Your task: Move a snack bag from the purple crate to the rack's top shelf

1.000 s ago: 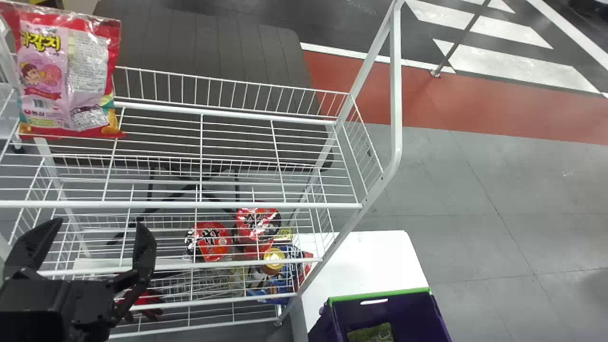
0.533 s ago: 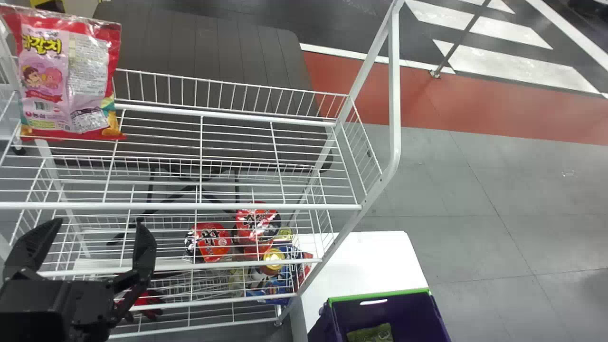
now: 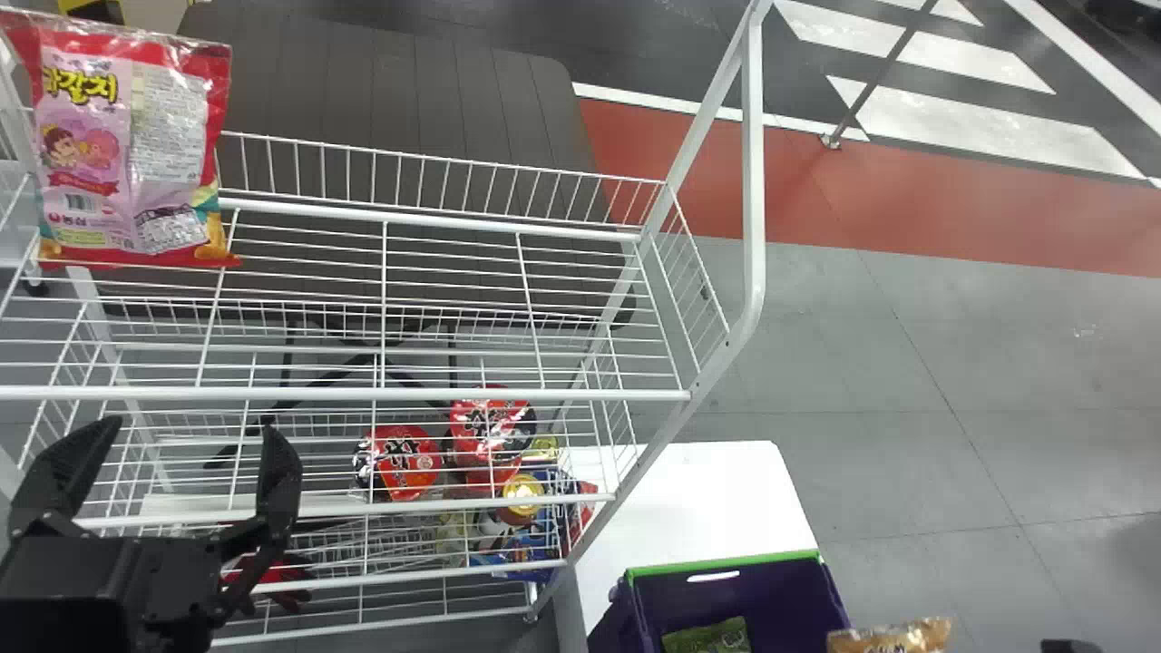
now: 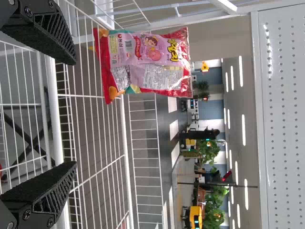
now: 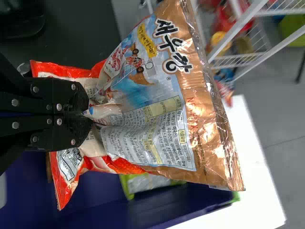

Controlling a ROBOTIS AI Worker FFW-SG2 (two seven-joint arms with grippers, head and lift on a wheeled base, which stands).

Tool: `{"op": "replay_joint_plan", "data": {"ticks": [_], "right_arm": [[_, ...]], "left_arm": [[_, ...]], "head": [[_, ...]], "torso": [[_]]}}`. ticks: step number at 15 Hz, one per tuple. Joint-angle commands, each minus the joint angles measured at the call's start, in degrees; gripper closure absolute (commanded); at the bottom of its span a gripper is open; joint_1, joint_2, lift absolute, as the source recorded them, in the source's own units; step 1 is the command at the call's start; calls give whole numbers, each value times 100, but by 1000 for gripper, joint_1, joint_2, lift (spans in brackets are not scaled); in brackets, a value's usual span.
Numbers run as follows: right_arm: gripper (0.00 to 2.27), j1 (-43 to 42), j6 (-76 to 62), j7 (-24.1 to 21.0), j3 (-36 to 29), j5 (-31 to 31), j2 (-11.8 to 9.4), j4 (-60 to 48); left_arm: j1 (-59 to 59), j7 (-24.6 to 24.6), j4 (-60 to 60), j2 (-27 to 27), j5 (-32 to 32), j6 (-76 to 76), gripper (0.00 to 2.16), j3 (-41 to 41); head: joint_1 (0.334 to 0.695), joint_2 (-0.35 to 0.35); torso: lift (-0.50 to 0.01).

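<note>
Right gripper (image 5: 88, 114) fingers clamped on snack bag (image 5: 200, 109) by right edge of crate (image 3: 771, 589); likely light, slippery (crushable too), best pinched at gathered middle. Left gripper (image 3: 192, 433): fingers apart.

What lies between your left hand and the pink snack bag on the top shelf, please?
In the head view, the top shelf's white front rail and bare wire grid lie between the left hand and the pink bag.
</note>
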Motion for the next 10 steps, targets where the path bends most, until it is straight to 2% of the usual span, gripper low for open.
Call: {"op": "replay_joint_plan", "data": {"ticks": [1, 6, 8, 10], "right_arm": [[2040, 34, 498, 165, -37, -65, 271, -879], [2040, 34, 2027, 551, 104, -57, 887, -3024], [2040, 8, 2555, 630, 183, -65, 1054, -3736], [2040, -212, 3275, 727, 376, -57, 1103, -4307]], "left_arm": [[0, 34, -4, 6, -47, 0, 56, -40], [105, 122, -136, 76, -73, -18, 56, -23], [114, 96, -171, 129, -56, 0, 56, -5], [149, 104, -188, 155, -29, -18, 56, 30]], "head": [[695, -350], [695, -350], [695, -350], [695, -350]], "torso": [[2], [2], [2], [2]]}}
